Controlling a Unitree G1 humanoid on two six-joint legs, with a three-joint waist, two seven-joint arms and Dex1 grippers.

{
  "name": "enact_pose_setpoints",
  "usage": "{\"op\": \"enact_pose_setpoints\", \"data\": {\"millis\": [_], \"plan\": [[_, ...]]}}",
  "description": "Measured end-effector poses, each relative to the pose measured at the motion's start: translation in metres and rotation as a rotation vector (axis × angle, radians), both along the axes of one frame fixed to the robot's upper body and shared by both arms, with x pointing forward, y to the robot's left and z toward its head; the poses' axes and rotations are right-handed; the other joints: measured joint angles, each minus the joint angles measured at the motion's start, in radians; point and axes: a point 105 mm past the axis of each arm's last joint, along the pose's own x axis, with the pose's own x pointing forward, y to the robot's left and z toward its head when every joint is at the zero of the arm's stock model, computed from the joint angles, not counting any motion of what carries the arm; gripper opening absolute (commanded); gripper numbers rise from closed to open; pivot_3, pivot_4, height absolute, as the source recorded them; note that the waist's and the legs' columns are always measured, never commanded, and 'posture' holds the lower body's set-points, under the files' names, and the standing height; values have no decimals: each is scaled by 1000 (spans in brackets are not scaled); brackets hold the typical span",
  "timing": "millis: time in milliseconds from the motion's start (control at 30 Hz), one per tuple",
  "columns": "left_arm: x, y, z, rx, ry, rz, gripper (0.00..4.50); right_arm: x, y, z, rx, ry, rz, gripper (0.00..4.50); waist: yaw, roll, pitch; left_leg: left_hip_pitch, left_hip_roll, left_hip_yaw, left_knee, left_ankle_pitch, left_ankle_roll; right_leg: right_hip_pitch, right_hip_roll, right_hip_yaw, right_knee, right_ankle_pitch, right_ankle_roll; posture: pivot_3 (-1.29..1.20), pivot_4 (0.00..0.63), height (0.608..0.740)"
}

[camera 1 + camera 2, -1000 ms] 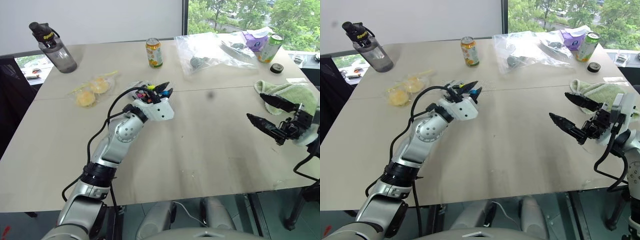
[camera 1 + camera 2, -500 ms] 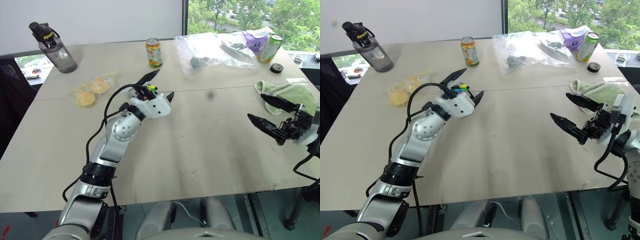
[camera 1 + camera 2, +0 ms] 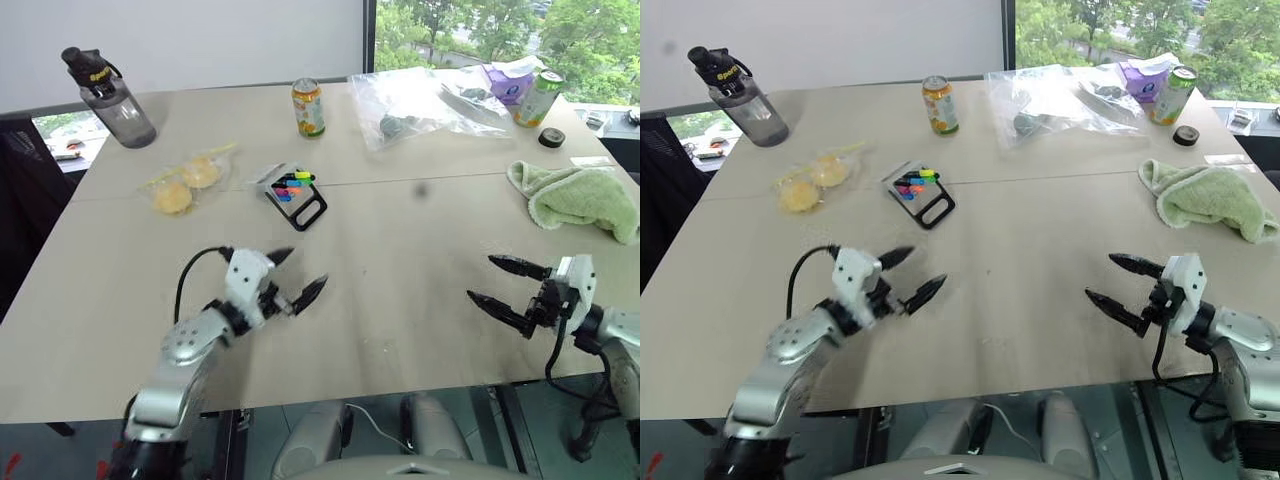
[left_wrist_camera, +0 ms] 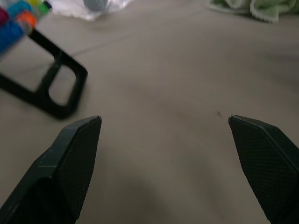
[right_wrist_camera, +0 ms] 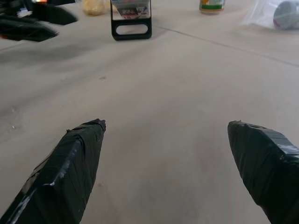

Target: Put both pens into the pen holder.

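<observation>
pen holder (image 3: 297,194) lies flat beyond the left fingers (image 3: 297,276), long axis slanted, loop handle nearer, coloured tips at far end | yellow bag (image 3: 183,183), can (image 3: 307,106), green towel (image 3: 579,196) around — none between | bare counter (image 3: 400,290) between both grippers | left and right fingers (image 3: 505,284) spread, empty

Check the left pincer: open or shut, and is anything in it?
Open and empty. The left pincer has its two black fingers spread wide above the beige table, with only bare tabletop between them.
</observation>
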Motion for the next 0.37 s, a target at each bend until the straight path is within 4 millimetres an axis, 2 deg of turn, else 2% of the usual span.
{"op": "enact_pose_setpoints", "data": {"millis": [167,367], "plan": [[-31,-1,-12,-35,101,-46,4469,0,-7,-11,-30,5,-3,4500,2,1,0,1,0,-1,0,0,0,2,0,-1,-1,0,0,0,150,739],[-35,0,-17,-30,114,-22,4469,4,-8,-10,-32,-4,-8,4500,2,3,-2,2,1,0,0,0,0,2,0,-1,-1,0,-1,0,150,739]]}}
